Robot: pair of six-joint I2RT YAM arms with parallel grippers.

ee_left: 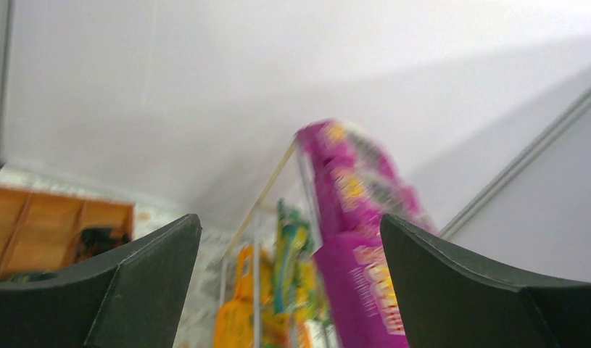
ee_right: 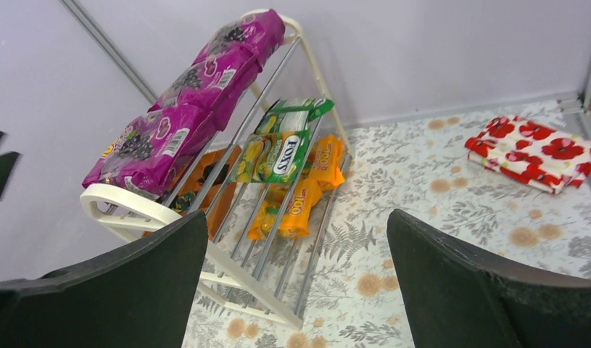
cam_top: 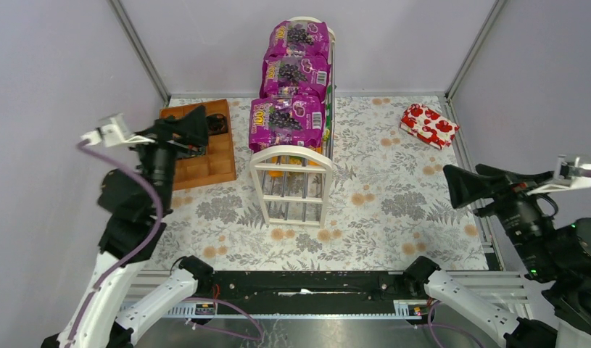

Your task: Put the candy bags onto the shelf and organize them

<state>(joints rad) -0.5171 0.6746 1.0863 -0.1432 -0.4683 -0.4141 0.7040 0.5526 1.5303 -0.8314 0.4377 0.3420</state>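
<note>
The cream-white shelf point(cam_top: 291, 154) stands at the back middle of the table. Three purple grape candy bags point(cam_top: 286, 119) lie in a row on its top tier. In the right wrist view, green FOX'S bags point(ee_right: 274, 152) rest on a middle tier and orange-yellow bags point(ee_right: 299, 199) on a lower one, beneath the purple bags point(ee_right: 151, 141). My left gripper point(cam_top: 191, 129) hovers open and empty left of the shelf; its blurred view shows the purple bags point(ee_left: 350, 217). At the right edge, my right gripper point(cam_top: 455, 185) is open and empty too, facing the shelf point(ee_right: 133, 206).
A brown wooden compartment tray point(cam_top: 205, 156) lies left of the shelf, under my left gripper. A white packet with red flowers point(cam_top: 428, 125) sits at the back right on the floral tablecloth. Grey walls and metal posts close in the back and both sides.
</note>
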